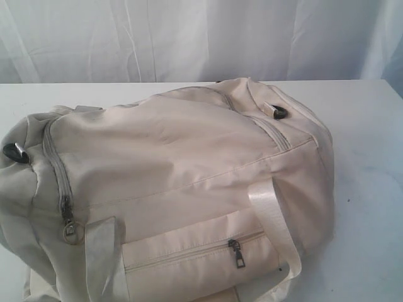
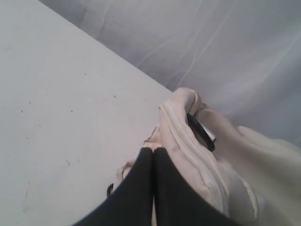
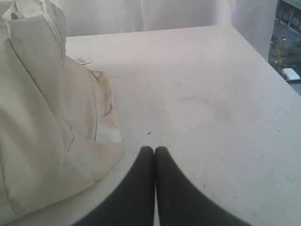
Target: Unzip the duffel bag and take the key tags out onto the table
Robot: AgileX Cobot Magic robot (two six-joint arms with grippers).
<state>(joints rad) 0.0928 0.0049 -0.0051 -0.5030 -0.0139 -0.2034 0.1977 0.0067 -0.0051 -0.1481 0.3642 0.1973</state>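
The cream-beige duffel bag (image 1: 176,182) lies zipped across the white table (image 1: 371,189), filling most of the exterior view. Its main zipper runs over the top, with a dark pull and metal ring (image 1: 69,228) at the left end. A front pocket zipper pull (image 1: 236,253) hangs near the bottom. The key tags are hidden. No arm shows in the exterior view. In the left wrist view my left gripper (image 2: 154,151) is shut and empty, just above the bag's end (image 2: 188,141). My right gripper (image 3: 154,150) is shut and empty over bare table (image 3: 211,94), beside the bag (image 3: 37,117).
A white draped curtain (image 1: 201,38) hangs behind the table. A pale webbing strap (image 1: 271,220) crosses the bag's front. A dark buckle (image 1: 280,112) sits on the bag's top right, another (image 1: 14,151) at its left end. The table's edge (image 3: 270,61) shows in the right wrist view.
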